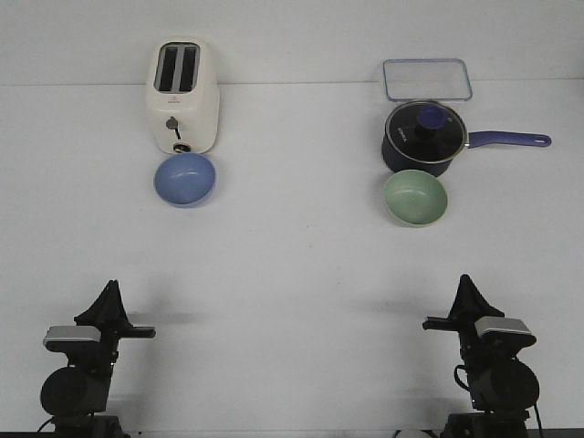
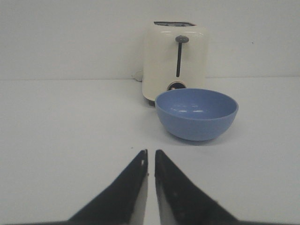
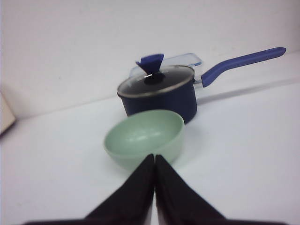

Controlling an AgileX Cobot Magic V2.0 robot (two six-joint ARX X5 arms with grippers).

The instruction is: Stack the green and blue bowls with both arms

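Both claws closed, empty: left claw (image 2: 150, 157) faces blue bowl (image 2: 196, 114), toaster (image 2: 174, 58) behind; right claw (image 3: 154, 161) faces green bowl (image 3: 144, 138), saucepan (image 3: 159, 93) behind.

Toaster (image 1: 182, 96) far left, one bowl (image 1: 185, 179) just before it. Saucepan (image 1: 425, 137) far right, other bowl (image 1: 415, 198) before it, container (image 1: 426, 79) behind.

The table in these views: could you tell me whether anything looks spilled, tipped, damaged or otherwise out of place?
Nothing stands out. The blue bowl sits upright in front of the toaster, the green bowl upright in front of the lidded saucepan, and both look empty and undamaged.
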